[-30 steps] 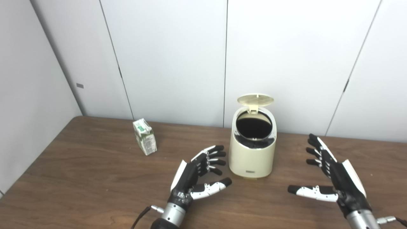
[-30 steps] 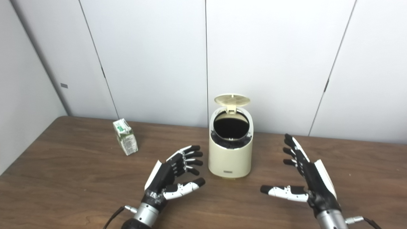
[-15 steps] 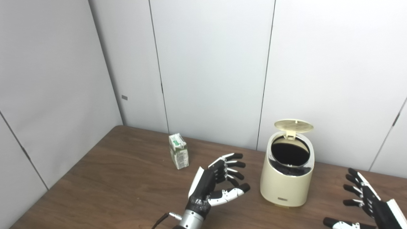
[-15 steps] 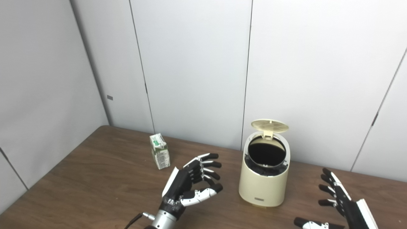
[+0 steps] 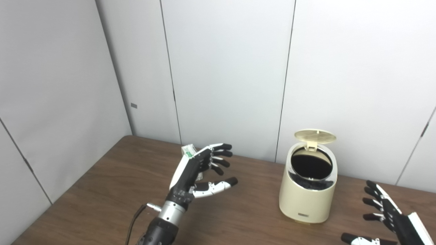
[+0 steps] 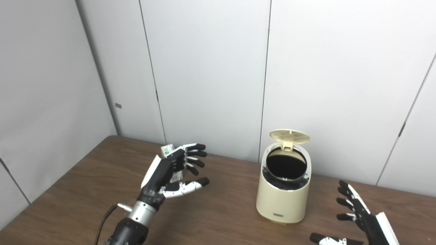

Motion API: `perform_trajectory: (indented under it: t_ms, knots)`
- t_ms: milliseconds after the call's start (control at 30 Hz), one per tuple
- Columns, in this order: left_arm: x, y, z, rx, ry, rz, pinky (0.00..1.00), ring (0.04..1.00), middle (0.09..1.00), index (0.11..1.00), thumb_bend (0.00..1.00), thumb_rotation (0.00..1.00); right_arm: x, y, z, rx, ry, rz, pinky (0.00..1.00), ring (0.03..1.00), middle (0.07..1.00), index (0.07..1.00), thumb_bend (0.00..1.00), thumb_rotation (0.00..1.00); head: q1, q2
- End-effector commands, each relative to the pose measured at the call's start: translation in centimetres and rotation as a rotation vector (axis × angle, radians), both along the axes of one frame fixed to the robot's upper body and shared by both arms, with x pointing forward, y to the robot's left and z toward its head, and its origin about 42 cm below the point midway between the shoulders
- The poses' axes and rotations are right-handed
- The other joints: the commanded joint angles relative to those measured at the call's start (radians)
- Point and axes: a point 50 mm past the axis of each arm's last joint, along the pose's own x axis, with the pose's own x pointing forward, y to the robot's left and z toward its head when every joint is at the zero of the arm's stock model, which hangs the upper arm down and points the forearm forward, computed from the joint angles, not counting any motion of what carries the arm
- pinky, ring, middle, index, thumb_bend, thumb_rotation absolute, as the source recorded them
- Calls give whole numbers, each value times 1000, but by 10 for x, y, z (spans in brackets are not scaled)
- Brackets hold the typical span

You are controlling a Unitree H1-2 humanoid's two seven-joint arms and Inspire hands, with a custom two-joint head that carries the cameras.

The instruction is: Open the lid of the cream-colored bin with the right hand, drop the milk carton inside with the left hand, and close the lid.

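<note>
On the table (image 5: 102, 190), the left hand (image 5: 197, 170) is hovering spread and empty in front of the carton (image 6: 167, 150), seemingly to grasp it, while the right hand (image 6: 361, 221) is waiting splayed beside the bin (image 5: 308, 194), lid (image 5: 315, 135) up

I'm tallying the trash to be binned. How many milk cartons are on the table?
1. The milk carton stands on the table left of the open cream-colored bin, mostly hidden behind the open left hand. No other carton shows; the bin's dark inside cannot be checked.
</note>
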Motion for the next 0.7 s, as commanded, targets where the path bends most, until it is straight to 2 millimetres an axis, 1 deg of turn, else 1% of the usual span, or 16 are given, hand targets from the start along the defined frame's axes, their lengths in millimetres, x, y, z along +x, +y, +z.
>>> perform_trajectory:
  t_ms: [0, 67, 167, 233, 333, 467, 567, 667]
  knots:
    - [6, 9, 32, 19, -95, 8, 574, 666, 734, 782, 701, 98, 7, 4, 24, 9, -89, 17, 671, 851, 923, 938, 839, 271, -1, -1]
    - [10, 22, 40, 26, -116, 34, 576, 664, 735, 779, 701, 90, 7, 5, 25, 17, -90, 19, 676, 852, 924, 937, 835, 257, 0, 1]
    - [16, 37, 48, 45, -136, 71, 538, 642, 714, 761, 707, 109, 8, 6, 25, 21, -93, 25, 674, 855, 918, 931, 828, 248, -1, 2]
    - [20, 43, 52, 50, -145, 80, 513, 631, 700, 744, 722, 113, 8, 6, 25, 19, -94, 26, 661, 851, 916, 928, 826, 242, -3, 3]
    - [27, 50, 57, 55, -160, 82, 507, 628, 686, 702, 748, 113, 8, 6, 26, 15, -94, 26, 656, 849, 924, 934, 824, 218, -7, 8]
    - [35, 61, 60, 55, -179, 95, 588, 681, 698, 683, 773, 141, 7, 7, 27, 19, -93, 26, 657, 852, 925, 928, 822, 205, -8, 9]
    - [40, 70, 61, 71, -181, 124, 653, 739, 724, 685, 789, 143, 7, 5, 26, 16, -93, 27, 642, 843, 920, 924, 828, 235, -10, 10]
    - [46, 77, 60, 78, -174, 128, 725, 796, 766, 709, 772, 100, 6, 4, 27, 11, -96, 25, 620, 828, 919, 929, 825, 240, -12, 13]
